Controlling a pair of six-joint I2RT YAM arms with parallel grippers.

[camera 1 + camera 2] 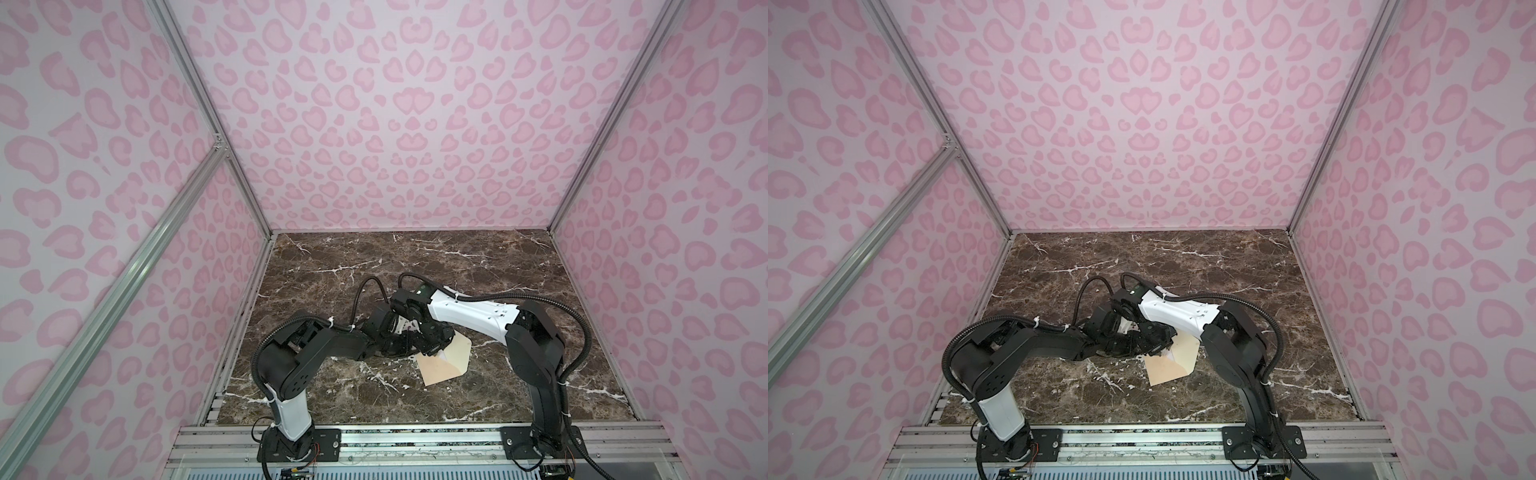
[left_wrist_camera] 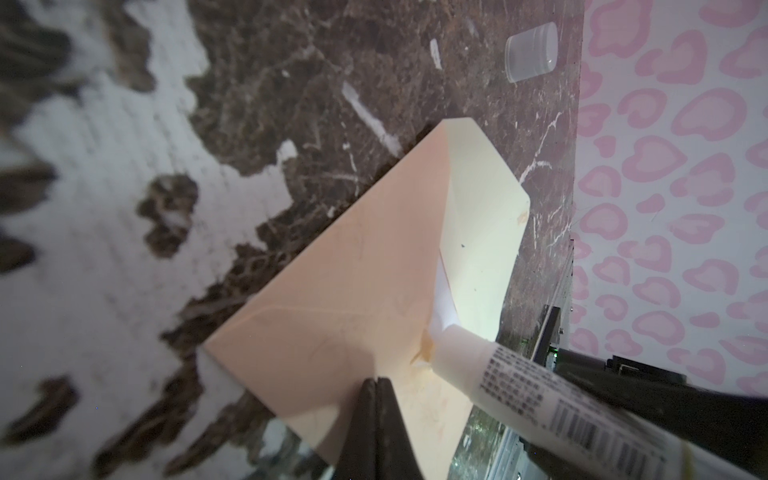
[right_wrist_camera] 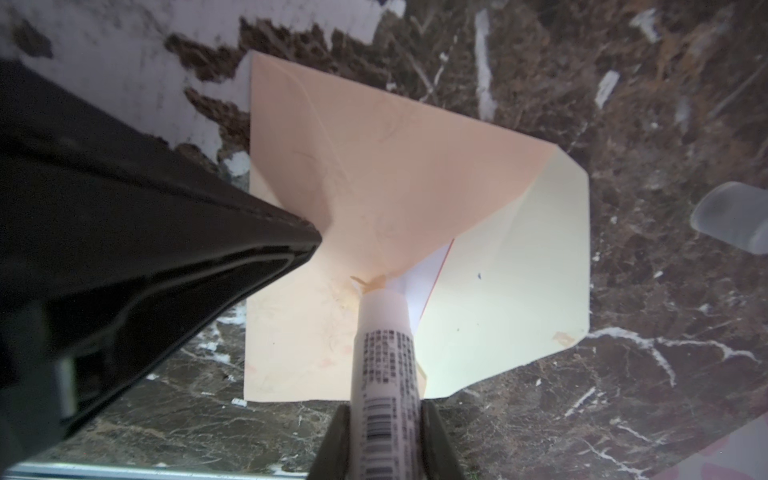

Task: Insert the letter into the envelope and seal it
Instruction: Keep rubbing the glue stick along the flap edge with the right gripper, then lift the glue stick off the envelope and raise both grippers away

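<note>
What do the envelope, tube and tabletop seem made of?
The envelope: matte peach paper, by its creased seams and flap. The tube: probably smooth white plastic, printed text and barcode. The tabletop: brown marble look, white veins; stone or print, unclear.

Table top (image 1: 457, 266) from my feed: dark brown marble look with thin white veins. There are bigger white blotches on the side of the envelope (image 1: 436, 370) away from its flap. The envelope lies flat on the top, seam side up, skewed to the table edges, with its cream-lined flap folded open. A small translucent cap (image 3: 731, 216) lies on its side out past the flap, apart from the envelope and not touching it. I can't find it in either top view.
</note>
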